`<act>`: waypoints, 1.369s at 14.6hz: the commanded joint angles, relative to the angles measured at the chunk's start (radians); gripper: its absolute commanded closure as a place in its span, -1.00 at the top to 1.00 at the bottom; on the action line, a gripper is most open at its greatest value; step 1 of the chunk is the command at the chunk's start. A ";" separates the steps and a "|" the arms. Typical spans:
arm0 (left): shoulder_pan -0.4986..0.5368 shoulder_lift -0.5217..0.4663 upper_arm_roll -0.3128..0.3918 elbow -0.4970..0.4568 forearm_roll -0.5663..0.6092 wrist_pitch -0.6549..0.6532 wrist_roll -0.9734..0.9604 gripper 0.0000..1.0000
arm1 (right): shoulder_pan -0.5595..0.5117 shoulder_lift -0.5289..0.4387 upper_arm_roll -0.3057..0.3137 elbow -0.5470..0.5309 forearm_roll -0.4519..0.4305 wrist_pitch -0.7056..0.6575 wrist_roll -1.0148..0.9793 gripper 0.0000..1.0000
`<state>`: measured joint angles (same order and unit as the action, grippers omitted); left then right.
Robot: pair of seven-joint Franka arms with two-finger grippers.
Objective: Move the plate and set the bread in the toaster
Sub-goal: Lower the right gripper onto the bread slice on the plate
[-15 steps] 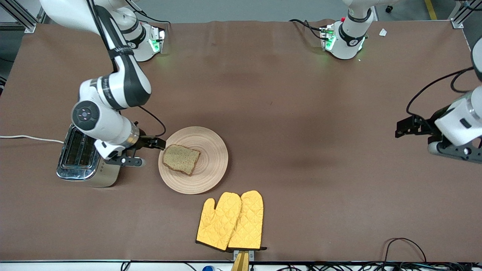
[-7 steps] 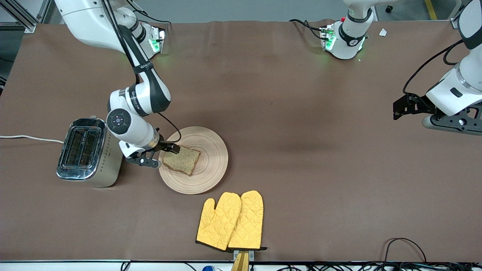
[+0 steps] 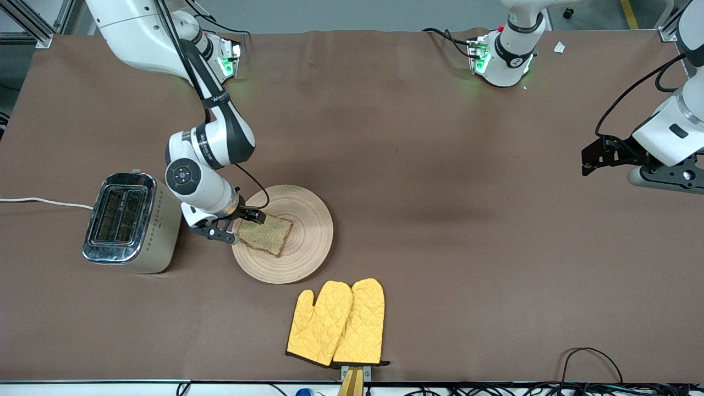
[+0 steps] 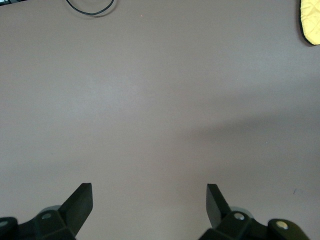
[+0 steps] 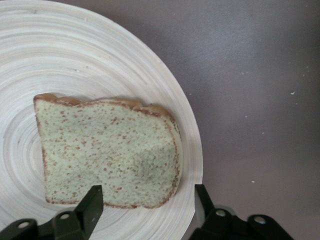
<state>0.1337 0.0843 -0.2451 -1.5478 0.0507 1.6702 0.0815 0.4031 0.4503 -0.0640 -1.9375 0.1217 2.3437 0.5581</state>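
Note:
The round tan plate [image 3: 308, 242] lies near the toaster [image 3: 129, 223], which stands toward the right arm's end of the table. The bread [image 3: 267, 235] lies flat on the plate, on the side toward the toaster. My right gripper [image 3: 242, 224] is open and low over the plate's rim by the bread. In the right wrist view the bread [image 5: 107, 152] lies on the plate [image 5: 100, 60], and the open gripper [image 5: 148, 202] has one finger over the bread's near edge and the other past the rim. My left gripper [image 3: 599, 157] is open and empty over bare table [image 4: 148, 197].
A pair of yellow oven mitts [image 3: 336, 322] lies nearer the front camera than the plate; a corner shows in the left wrist view [image 4: 311, 20]. The toaster's white cord [image 3: 44, 202] runs off the table end. Cables [image 3: 591, 357] lie at the front edge.
My right gripper has moved from beside the toaster to over the plate's rim at the bread. My left arm has shifted a little. Plate and bread have not moved.

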 commanded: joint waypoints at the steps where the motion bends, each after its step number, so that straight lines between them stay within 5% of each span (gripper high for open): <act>1: 0.009 -0.006 0.003 0.003 0.015 0.005 0.015 1.00 | -0.006 0.005 -0.004 -0.011 0.007 0.014 0.009 0.46; 5: -0.038 -0.012 0.055 0.023 0.015 -0.007 0.024 1.00 | -0.012 0.021 -0.004 -0.008 0.007 0.025 0.011 0.27; 9: -0.258 -0.017 0.274 0.020 0.015 -0.017 0.026 1.00 | -0.021 0.031 -0.004 -0.008 0.007 0.029 0.013 0.20; 20: -0.247 -0.012 0.270 0.034 0.006 -0.058 0.009 1.00 | -0.012 0.048 -0.005 -0.006 0.007 0.034 0.031 -0.13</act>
<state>-0.1118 0.0794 0.0182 -1.5319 0.0508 1.6383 0.0941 0.3936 0.4958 -0.0748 -1.9374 0.1217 2.3646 0.5659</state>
